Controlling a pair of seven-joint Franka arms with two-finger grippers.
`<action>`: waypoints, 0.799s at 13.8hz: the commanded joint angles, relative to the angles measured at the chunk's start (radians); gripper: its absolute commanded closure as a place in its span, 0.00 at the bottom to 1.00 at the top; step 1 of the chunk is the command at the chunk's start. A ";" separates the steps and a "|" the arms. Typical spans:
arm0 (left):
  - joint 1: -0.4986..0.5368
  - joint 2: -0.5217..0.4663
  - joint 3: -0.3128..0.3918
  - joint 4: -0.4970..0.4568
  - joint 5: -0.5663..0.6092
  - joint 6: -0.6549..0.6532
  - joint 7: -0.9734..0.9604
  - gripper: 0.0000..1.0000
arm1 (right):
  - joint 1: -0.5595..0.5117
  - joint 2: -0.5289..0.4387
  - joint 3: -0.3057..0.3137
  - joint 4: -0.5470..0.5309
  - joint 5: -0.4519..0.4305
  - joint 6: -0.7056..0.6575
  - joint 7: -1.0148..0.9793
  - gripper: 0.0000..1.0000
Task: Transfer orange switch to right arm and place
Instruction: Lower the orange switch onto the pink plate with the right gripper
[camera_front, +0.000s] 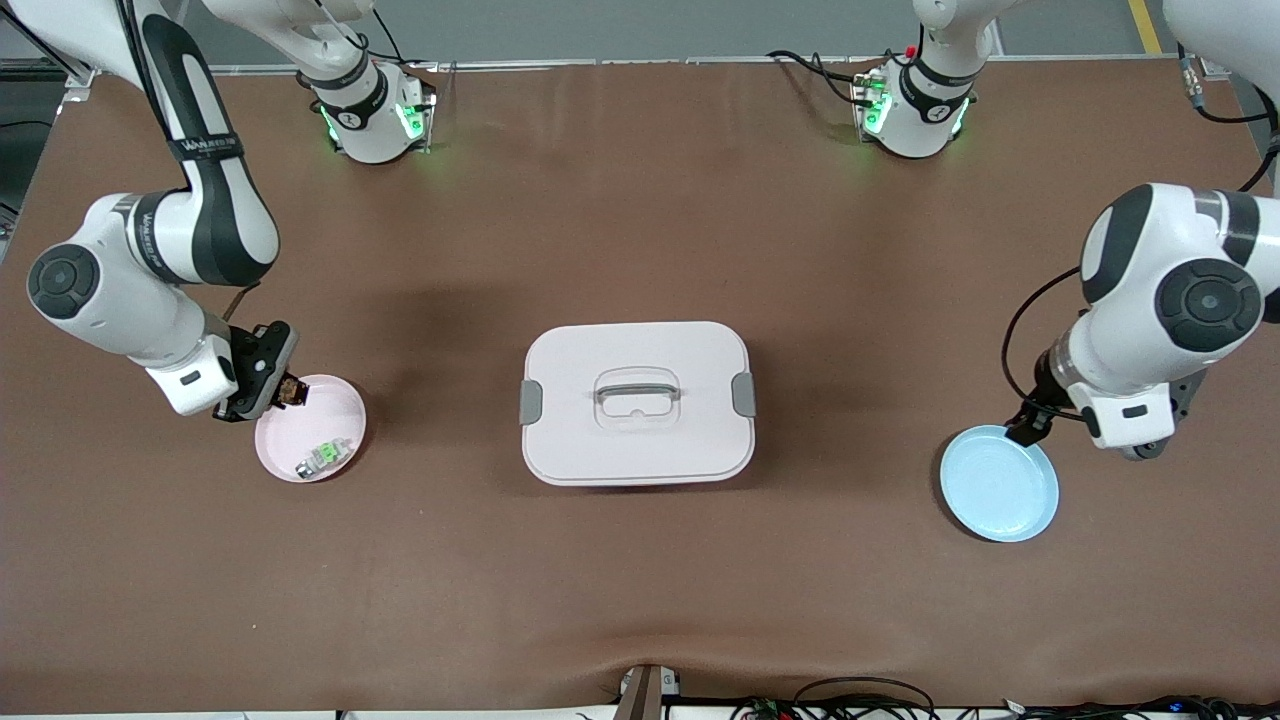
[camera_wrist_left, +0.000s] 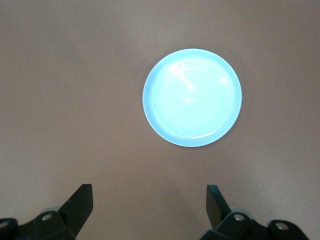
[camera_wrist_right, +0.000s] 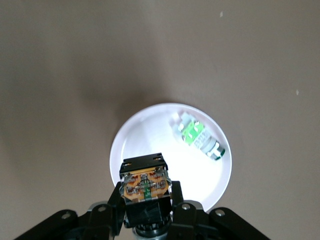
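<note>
The orange switch (camera_wrist_right: 145, 187) sits right between the right gripper (camera_front: 285, 388) fingers, pinched tight – orange face turned up toward the wrist cam, black body w/ its long axis running along the fingers, out past the tips. It hangs over the rim of the pink plate (camera_front: 345, 405), on the edge toward the right arm's end of the table, not yet touching the dish as far as I can tell. So the one gap that matters is straight down from the fingertips to the plate floor – my read: hand-over is done, only the set-down is left, and the right arm is the one on it. Farther out from the fingertips, on the same plate, lies the green-and-clear part (camera_wrist_right: 198, 137), well clear of the drop spot but worth avoiding. Next out, mid-table, the pale lidded box (camera_front: 637, 402), shut, handle on top. Out at the left arm's end, the left gripper (camera_wrist_left: 150, 205) waits w/ fingers spread wide, holding nothing, hovering beside the blue plate (camera_wrist_left: 192, 97), which is bare. Count: 1 switch, 1 green part, 2 plates, 1 box, 2 grippers.
</note>
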 joint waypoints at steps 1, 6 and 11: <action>0.023 -0.032 -0.013 -0.037 0.011 -0.007 0.026 0.00 | -0.038 0.013 0.016 -0.075 -0.024 0.119 -0.003 1.00; 0.026 -0.015 -0.012 -0.038 0.014 0.000 0.043 0.00 | -0.037 0.065 0.016 -0.145 -0.025 0.262 -0.012 1.00; 0.044 -0.012 -0.012 -0.038 0.014 0.006 0.059 0.00 | -0.041 0.119 0.016 -0.143 -0.090 0.326 -0.021 1.00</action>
